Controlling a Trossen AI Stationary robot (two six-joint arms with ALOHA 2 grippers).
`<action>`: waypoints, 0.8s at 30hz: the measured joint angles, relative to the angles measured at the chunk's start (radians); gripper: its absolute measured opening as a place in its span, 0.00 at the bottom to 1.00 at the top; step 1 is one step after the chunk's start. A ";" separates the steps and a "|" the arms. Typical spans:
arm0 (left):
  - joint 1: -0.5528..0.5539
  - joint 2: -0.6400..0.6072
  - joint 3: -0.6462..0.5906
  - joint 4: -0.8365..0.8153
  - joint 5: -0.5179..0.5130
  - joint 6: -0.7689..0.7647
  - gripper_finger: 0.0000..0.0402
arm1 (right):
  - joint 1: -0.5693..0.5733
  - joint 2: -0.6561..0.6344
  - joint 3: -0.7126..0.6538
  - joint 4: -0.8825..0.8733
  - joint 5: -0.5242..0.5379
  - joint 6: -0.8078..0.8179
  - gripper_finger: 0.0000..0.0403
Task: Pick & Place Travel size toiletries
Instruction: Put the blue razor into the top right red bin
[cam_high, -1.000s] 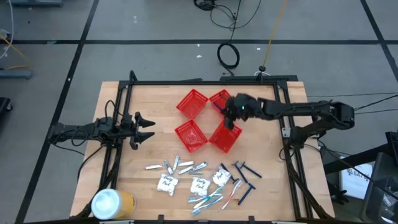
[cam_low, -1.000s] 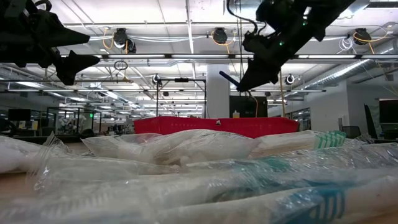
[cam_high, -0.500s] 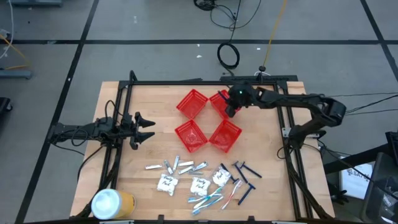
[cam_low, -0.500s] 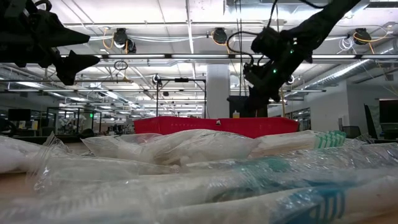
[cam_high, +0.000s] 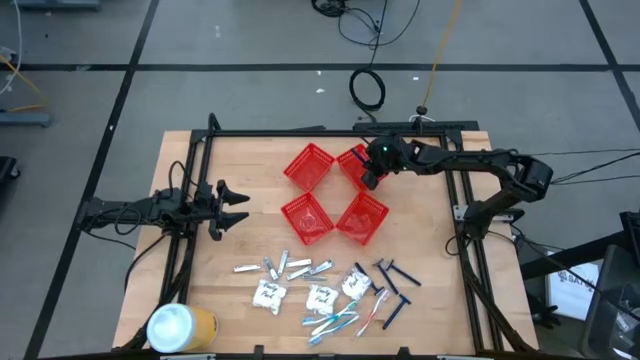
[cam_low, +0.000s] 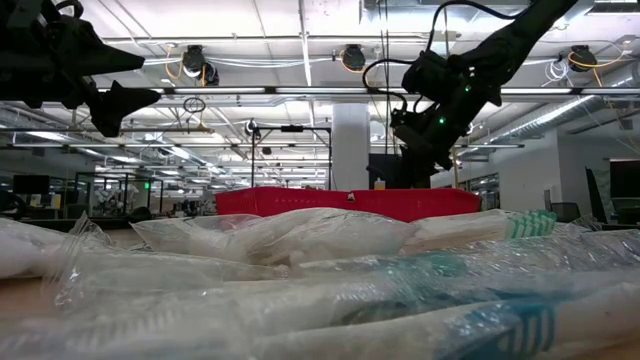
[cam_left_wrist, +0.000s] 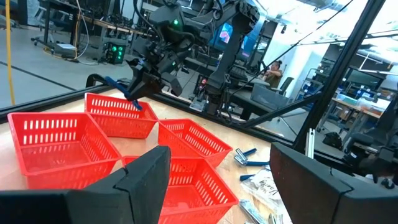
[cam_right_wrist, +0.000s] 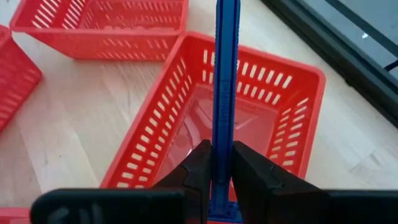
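Right gripper (cam_right_wrist: 216, 171) pinches light, rigid razor (cam_right_wrist: 224, 93) mid-handle above frame-centre basket (cam_right_wrist: 298, 74); left gripper (cam_high: 232, 203) gapes idle

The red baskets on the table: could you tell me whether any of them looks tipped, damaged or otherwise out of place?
Nothing stands out. All four red baskets sit upright and open side up in a loose cluster, at differing angles. The right gripper holds a blue razor above the far right basket, which looks empty.
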 joint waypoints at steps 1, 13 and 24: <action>0.000 0.000 0.000 0.000 0.000 0.000 0.67 | 0.000 0.000 0.000 0.000 0.000 0.000 0.14; 0.000 0.000 0.000 0.000 0.000 0.000 0.67 | 0.001 -0.022 0.000 -0.009 -0.001 -0.007 0.38; 0.000 0.000 0.000 0.000 0.000 0.000 0.67 | 0.157 -0.274 -0.001 -0.257 0.002 0.047 0.39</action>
